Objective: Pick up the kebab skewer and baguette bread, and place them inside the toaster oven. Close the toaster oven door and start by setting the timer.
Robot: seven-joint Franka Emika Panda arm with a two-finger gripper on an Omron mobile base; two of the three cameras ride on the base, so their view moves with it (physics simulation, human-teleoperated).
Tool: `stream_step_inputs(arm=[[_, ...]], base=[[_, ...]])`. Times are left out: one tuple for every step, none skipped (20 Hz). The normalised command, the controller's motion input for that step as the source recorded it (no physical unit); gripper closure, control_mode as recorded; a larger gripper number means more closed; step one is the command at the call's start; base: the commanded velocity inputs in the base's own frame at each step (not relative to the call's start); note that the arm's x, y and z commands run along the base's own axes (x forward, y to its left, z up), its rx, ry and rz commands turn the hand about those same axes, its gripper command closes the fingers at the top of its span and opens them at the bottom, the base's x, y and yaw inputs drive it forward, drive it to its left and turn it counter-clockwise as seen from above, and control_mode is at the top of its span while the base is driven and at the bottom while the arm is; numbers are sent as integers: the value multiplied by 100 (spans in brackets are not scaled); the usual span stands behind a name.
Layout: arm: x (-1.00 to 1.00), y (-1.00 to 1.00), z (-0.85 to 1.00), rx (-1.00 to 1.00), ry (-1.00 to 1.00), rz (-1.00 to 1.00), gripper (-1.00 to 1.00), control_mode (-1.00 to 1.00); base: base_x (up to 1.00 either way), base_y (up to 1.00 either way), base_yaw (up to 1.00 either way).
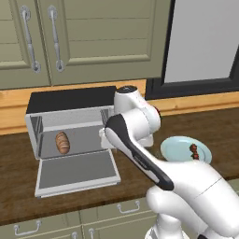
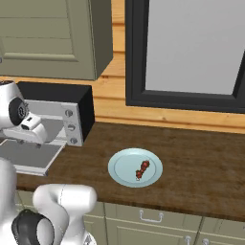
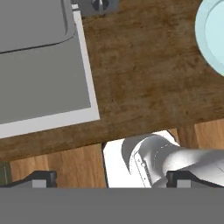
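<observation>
Baguette bread (image 1: 62, 142) inside open toaster oven (image 1: 70, 100)

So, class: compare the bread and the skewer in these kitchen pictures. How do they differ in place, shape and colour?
The bread lies inside the open toaster oven; the skewer lies on a pale blue plate on the counter. The bread is a plump oblong loaf; the skewer is thin, with small chunks. The bread is brown; the skewer's chunks are dark red. Both are foods lying flat, neither held.

Simulated kitchen, dark wood counter (image 2: 201, 158).
Olive-green wall cabinets (image 1: 84, 42) with 2 curved metal handles (image 1: 56, 39) above; light plank backsplash (image 2: 158, 119); black-framed window (image 2: 191, 48) pale grey; drawers (image 2: 153, 215) below.
</observation>
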Motion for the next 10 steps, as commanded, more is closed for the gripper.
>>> stream_step_inputs(arm=[[-33,-100,0,6,0,-15,-100,-100],[-30,-100,0,8,0,-15,-100,-100],[-26,-100,0,8,0,-14,-100,-100],[-22,-100,0,7,1,-14,-100,-100],[-19,-100,0,6,2,-13,-100,-100],[-15,-100,0,6,3,-13,-100,-100],[-6,-100,0,5,4,-12,-100,-100],[0,-100,0,4,5,-11,-100,-100],[0,-100,0,4,4,-10,-100,-100],[0,-100,0,4,5,-10,-100,-100]], base=[[0,0,0],[0,0,0],[0,0,0],[0,0,0],[0,0,0],[0,0,0],[0,0,0],[0,0,0],[0,0,0],[0,0,0]])
